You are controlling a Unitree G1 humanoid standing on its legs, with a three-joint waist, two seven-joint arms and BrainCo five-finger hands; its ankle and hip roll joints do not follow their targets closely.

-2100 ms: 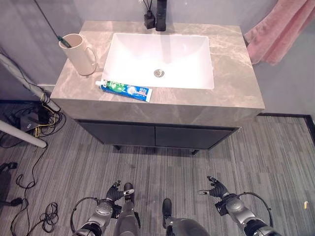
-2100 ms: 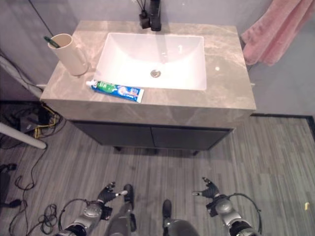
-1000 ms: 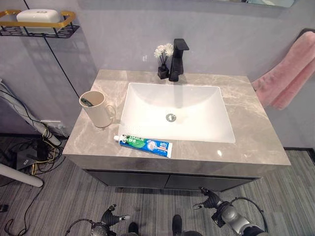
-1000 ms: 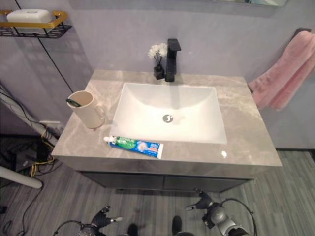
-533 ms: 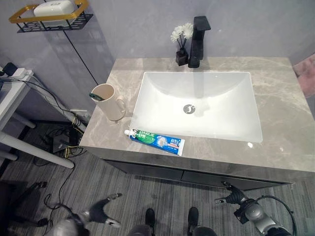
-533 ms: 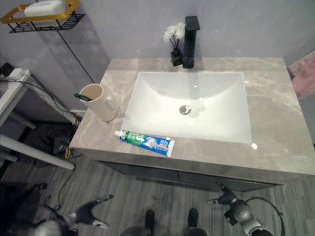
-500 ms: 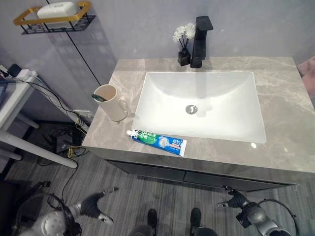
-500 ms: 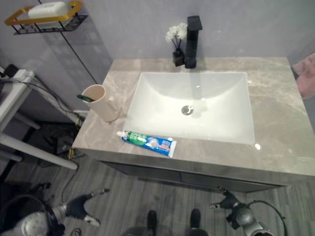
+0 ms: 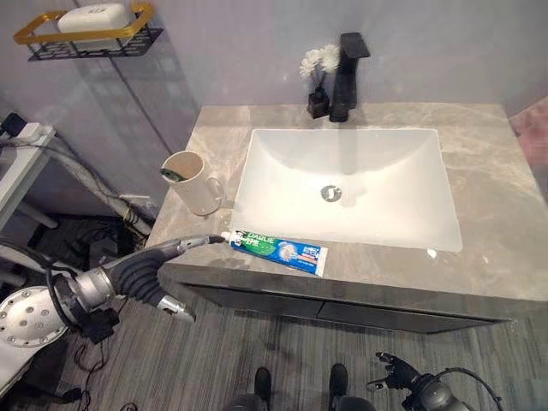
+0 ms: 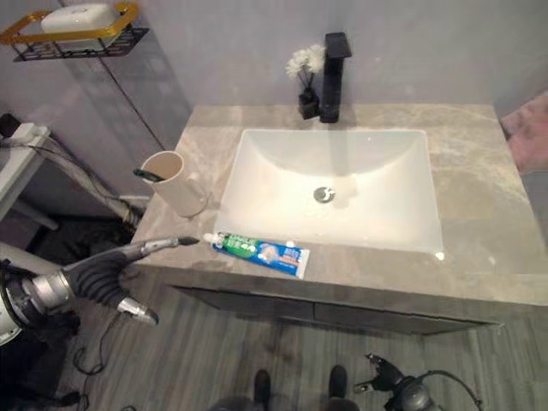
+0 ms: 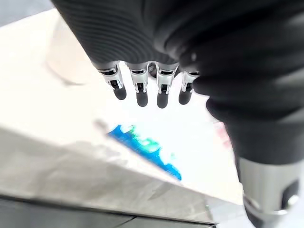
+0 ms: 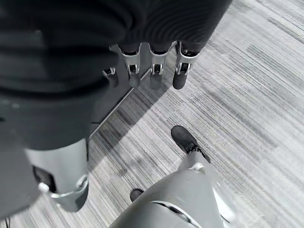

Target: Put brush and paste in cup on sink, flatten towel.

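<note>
Grey marbled counter [image 9: 488, 180] w/ a white rectangular sink basin [image 9: 347, 184] set in its middle, drain at the centre; dark cabinet front below, grey striped floor [image 9: 282, 342] under that. Pink towel [image 10: 524, 128] shows as a sliver at the right edge, past the counter's right end; can't tell how it hangs. Black faucet [image 9: 347, 73] stands at the back edge behind the basin, w/ a small dark vase of white flowers [image 9: 318, 81] just beside it on its left. On the wall upper left, a gold-rimmed wire shelf [image 9: 90, 34] carries a white soap bar [image 9: 92, 15]. Cream cup [image 9: 195, 181] stands upright on the counter left of the basin, handle toward the basin; brush [image 9: 171, 174] is in it, green end at the rim. Paste [image 9: 278, 249], blue-green tube, lies flat on the counter's front strip btwn basin and front edge, cap end pointing left, near the cup but apart from it. Left hand [image 9: 141, 278] is raised at the counter's front left corner, fingers straight and spread, thumb hanging apart below, one fingertip reaching to just beside the tube's cap; can't tell if touching. Left wrist view has the fingers [image 11: 138, 92] straight in a row above the tube, holding nothing. Right hand [image 9: 396, 374] is low over the floor, well apart from the counter, fingers loosely extended [image 12: 154, 71], nothing in it.
</note>
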